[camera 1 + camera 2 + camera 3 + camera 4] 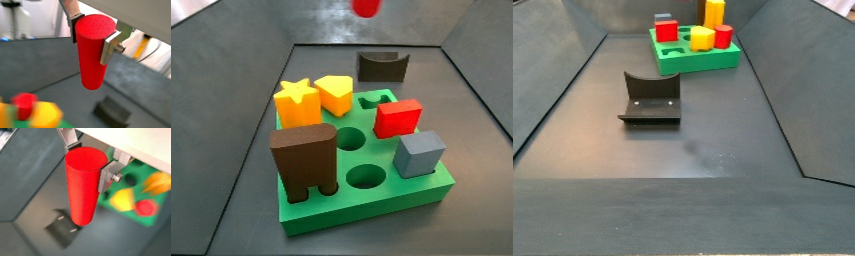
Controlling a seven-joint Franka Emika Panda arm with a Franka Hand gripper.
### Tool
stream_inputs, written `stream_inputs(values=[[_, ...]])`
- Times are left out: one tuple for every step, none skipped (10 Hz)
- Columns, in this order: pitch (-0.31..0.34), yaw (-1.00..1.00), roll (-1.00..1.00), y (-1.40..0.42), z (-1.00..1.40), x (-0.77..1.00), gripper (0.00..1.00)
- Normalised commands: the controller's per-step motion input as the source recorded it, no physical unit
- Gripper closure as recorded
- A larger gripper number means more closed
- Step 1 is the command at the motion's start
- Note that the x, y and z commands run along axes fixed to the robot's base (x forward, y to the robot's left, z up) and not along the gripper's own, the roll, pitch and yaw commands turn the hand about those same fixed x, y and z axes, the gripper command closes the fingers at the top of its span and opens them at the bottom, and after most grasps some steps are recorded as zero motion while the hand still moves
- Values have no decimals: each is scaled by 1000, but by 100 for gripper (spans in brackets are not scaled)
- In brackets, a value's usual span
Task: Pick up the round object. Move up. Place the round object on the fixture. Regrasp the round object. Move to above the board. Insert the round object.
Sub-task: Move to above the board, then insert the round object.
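My gripper [92, 37] is shut on the red round peg [90, 65], gripping it near its top end with the peg hanging down; it shows the same way in the wrist view [88, 164]. The peg [81, 198] hangs high above the dark floor, over the fixture [67, 228], also seen in a wrist view [112, 111]. In a side view only the peg's lower end [366, 8] shows at the top edge, above the fixture [382, 66]. The green board [372, 190] lies near it. In a side view [649, 97] the fixture stands before the board [714, 58]; gripper out of view.
On the board stand a brown arch [303, 160], a yellow star [295, 102], a yellow block [334, 93], a red cube [400, 117] and a grey cube [420, 153]. Round holes [366, 177] are open. Sloped dark walls [567, 80] ring the floor.
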Motion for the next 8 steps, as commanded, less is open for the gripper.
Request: stream_inputs(values=[[-54,25,-1000,-464,306,-687,100],[-61,22,-1000,-301,202,-503,100],[-60,14,-1000,-121,83,-251,100],[-63,5,-1000,-54,51,-140,100],[-67,3,-793,-5,19,-97,100],[-69,2,-634,9,9,-84,100],[-63,-2,-318,11,11,-69,100],[90,-220,0,-214,-714,703,100]])
